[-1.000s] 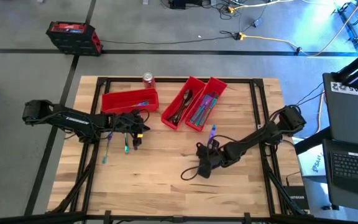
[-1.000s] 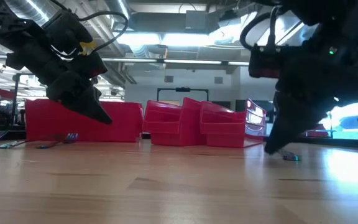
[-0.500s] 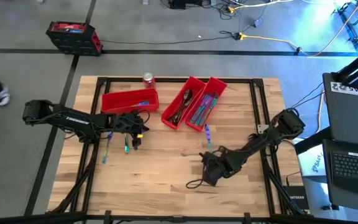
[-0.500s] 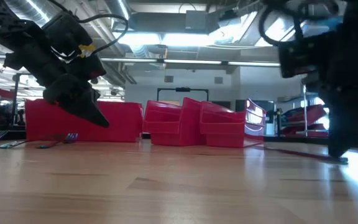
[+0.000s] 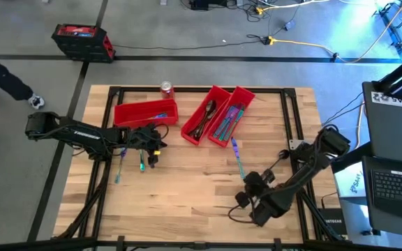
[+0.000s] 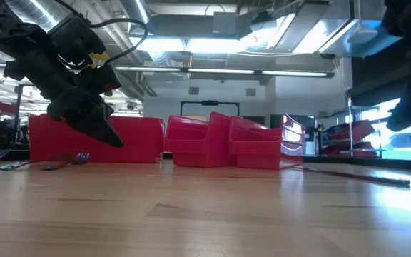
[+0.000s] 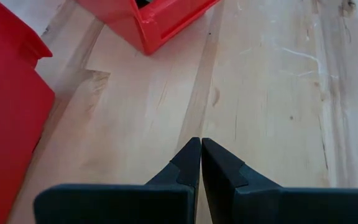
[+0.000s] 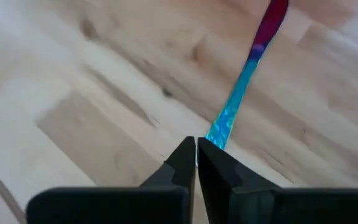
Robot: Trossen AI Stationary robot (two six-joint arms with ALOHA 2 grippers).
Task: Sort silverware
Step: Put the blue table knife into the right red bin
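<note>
— From above, where is the silverware?

— One iridescent knife (image 5: 237, 157) lies loose on the worktop (image 5: 187, 188), just below the two slanted red bins (image 5: 218, 115). Two more pieces (image 5: 131, 164) lie beside the left gripper (image 5: 152, 159), near the third red bin (image 5: 145, 113).

— And the fingers?

— The wrist views show it best. The left fingers (image 7: 191, 163) are pressed together, holding nothing. The right gripper (image 8: 196, 155) is closed too, its tips just at the end of the knife, not gripping it.

— Any writing?

— The soda can (image 5: 166, 88) is too small to read; from the low view it is hidden
</note>
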